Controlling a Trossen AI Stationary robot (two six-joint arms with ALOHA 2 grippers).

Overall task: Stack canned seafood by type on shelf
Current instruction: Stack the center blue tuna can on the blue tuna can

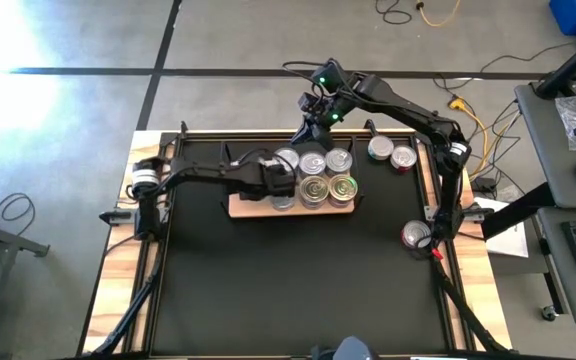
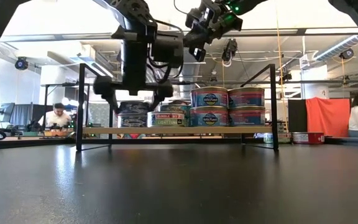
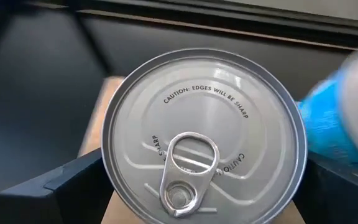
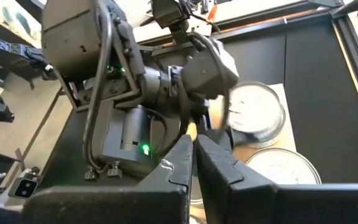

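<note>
- The left gripper [image 1: 284,189], in the middle of the high view, stands spread wide around a silver round tin with a pull-ring lid [image 3: 204,130]; its dark fingers [image 3: 61,186] flank the tin without pinching it.
- That tin sits at the left end of the light-wood shelf board [image 1: 248,208], beside the blue-labelled stacked cans [image 2: 227,106].
- Risk: rising crookedly, a finger could clip the rim and topple it.
- The right gripper [image 4: 192,155], pressed shut, hovers near the left arm; a collision seems possible.
- Three loose cans [image 1: 392,153] wait at the right of the high view.
</note>
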